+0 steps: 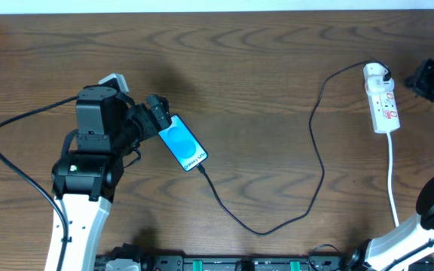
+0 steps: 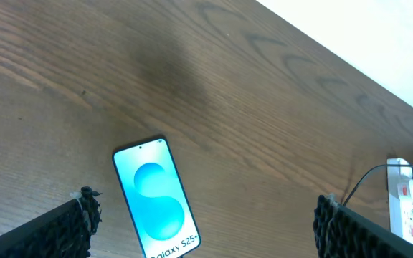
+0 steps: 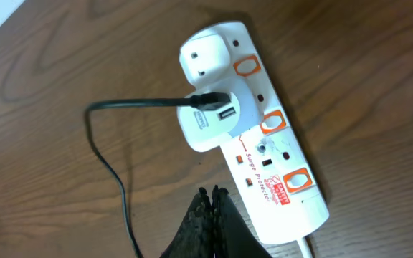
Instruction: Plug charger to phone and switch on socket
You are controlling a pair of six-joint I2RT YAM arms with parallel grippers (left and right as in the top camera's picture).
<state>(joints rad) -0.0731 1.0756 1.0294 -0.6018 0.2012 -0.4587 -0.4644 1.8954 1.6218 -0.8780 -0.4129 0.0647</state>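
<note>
The phone (image 1: 182, 143) lies on the wooden table with its light blue "Galaxy S25+" screen up; it also shows in the left wrist view (image 2: 154, 198). The thin black charger cable (image 1: 316, 143) runs from the phone's lower end in a loop to the white plug on the socket (image 1: 382, 99). My left gripper (image 2: 205, 223) is open, its pads wide apart on either side of the phone, above it. My right gripper (image 3: 212, 202) is shut and empty, its tips just beside the socket (image 3: 264, 147), near the red-marked switches.
The socket's white cord (image 1: 392, 177) runs down toward the table's front edge. The black cable (image 3: 110, 154) leaves the white adapter (image 3: 210, 120) to the left. A black cable from the left arm (image 1: 10, 154) curves over the table's left side.
</note>
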